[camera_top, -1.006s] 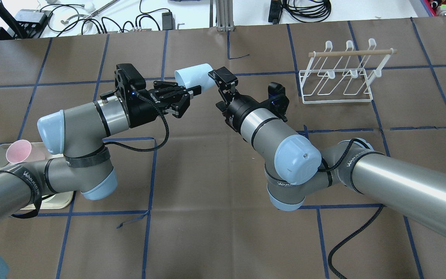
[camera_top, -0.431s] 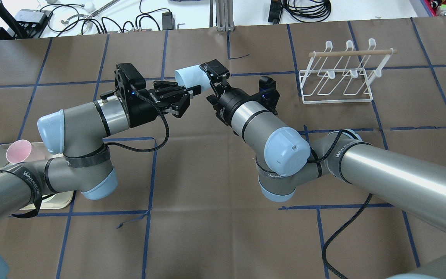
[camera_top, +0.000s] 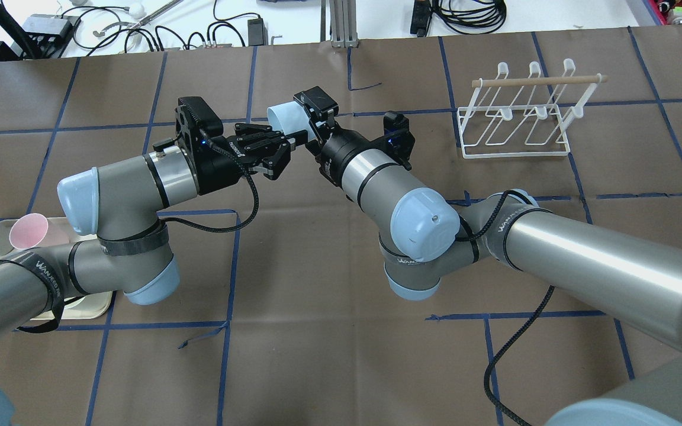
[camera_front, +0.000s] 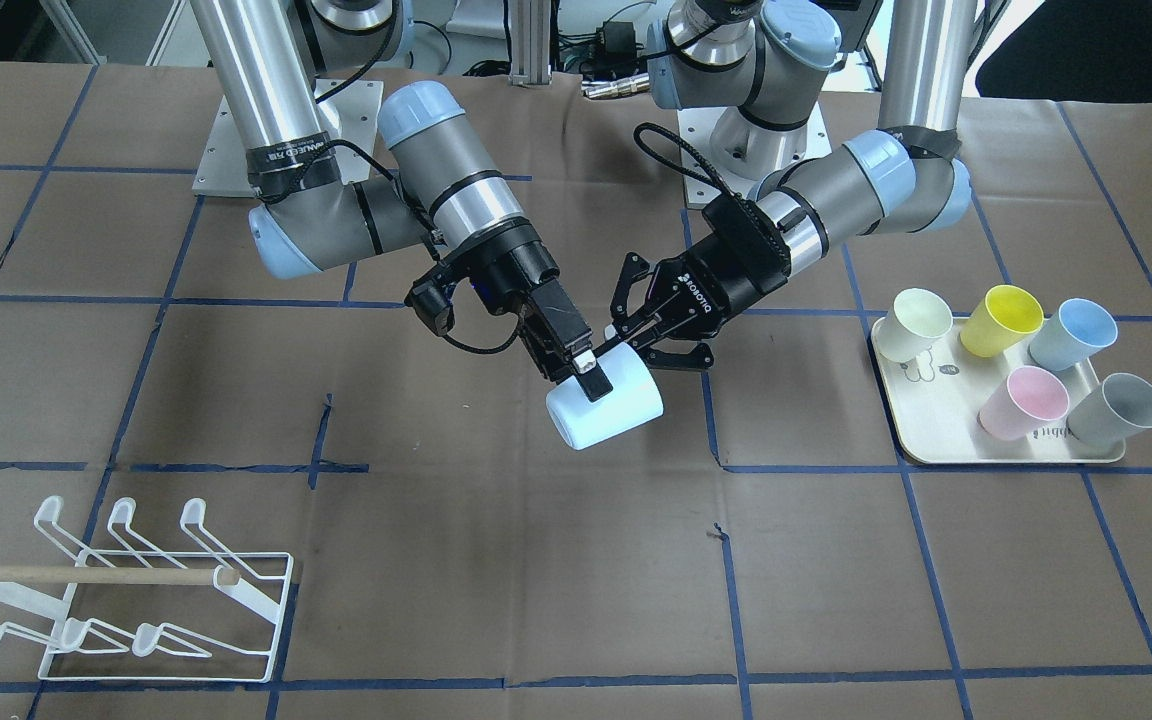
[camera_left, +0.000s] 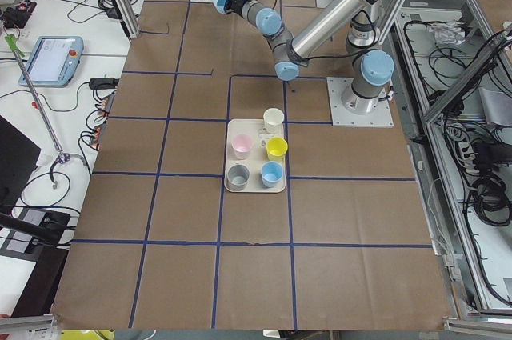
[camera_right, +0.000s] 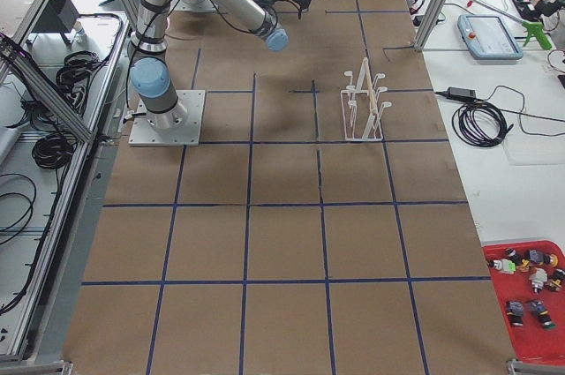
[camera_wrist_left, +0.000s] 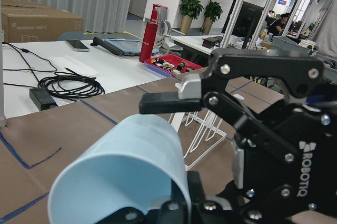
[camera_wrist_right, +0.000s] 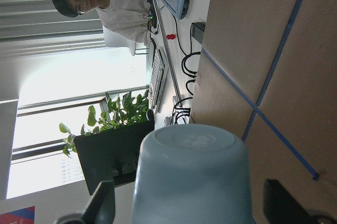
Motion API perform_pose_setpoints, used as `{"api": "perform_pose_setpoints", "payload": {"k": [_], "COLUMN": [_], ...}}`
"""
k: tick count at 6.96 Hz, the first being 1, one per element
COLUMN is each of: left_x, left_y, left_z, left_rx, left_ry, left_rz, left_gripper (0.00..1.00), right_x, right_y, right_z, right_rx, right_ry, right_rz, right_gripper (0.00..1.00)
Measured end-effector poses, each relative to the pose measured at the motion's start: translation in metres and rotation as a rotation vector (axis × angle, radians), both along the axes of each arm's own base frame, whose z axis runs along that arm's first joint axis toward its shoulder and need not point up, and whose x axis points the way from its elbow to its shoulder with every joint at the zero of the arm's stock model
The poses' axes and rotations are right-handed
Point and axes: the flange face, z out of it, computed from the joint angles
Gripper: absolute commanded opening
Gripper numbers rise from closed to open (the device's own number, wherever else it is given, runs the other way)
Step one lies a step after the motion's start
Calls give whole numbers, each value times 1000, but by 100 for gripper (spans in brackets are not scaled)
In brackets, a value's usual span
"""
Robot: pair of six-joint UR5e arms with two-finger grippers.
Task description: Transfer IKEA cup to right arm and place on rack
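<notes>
I'm holding the cup [camera_front: 608,408] sideways in my left hand [camera_top: 291,142], base poking out, so my right hand [camera_front: 582,376], spread wide around it, can clamp on.

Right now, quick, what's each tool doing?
Left tool: closed on the pale blue plastic cup at its rim.
Right tool: open, straddling that cup.

left arm [camera_top: 119,189] — silver-grey, pale-blue caps [camera_top: 77,198], braided black cable [camera_top: 256,204] | right arm [camera_top: 584,266] — same, thin lead [camera_top: 487,374] | lettered black bands [camera_top: 42,275]
</notes>
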Motion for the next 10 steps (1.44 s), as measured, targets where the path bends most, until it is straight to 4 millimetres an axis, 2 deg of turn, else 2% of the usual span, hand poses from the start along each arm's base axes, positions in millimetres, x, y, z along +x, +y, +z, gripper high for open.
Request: {"api": "perform_pose_setpoints", "payload": {"k": [1, 4, 5, 8, 10], "left_x": [0, 0, 0, 0, 2], "left_y": [0, 0, 0, -2, -3], "left_z": [0, 0, 0, 2, 5], "left_rx": [0, 0, 0, 4, 25], "left_ry": [0, 0, 1, 4, 21], "left_rz": [0, 0, 1, 4, 17], "left_gripper": [1, 1, 7, 99, 100], "right_x": [2, 4, 5, 7, 6], "right_y": [-4, -8, -8, -9, -11], "right_z": [-2, -6, -6, -2, 0], "right_rx": [-1, 8, 9, 1, -3], "right_ry": [0, 2, 0, -7, -9], "right_rz": [0, 4, 10, 17, 16], "right_gripper": [98, 62, 51, 47, 47]}}
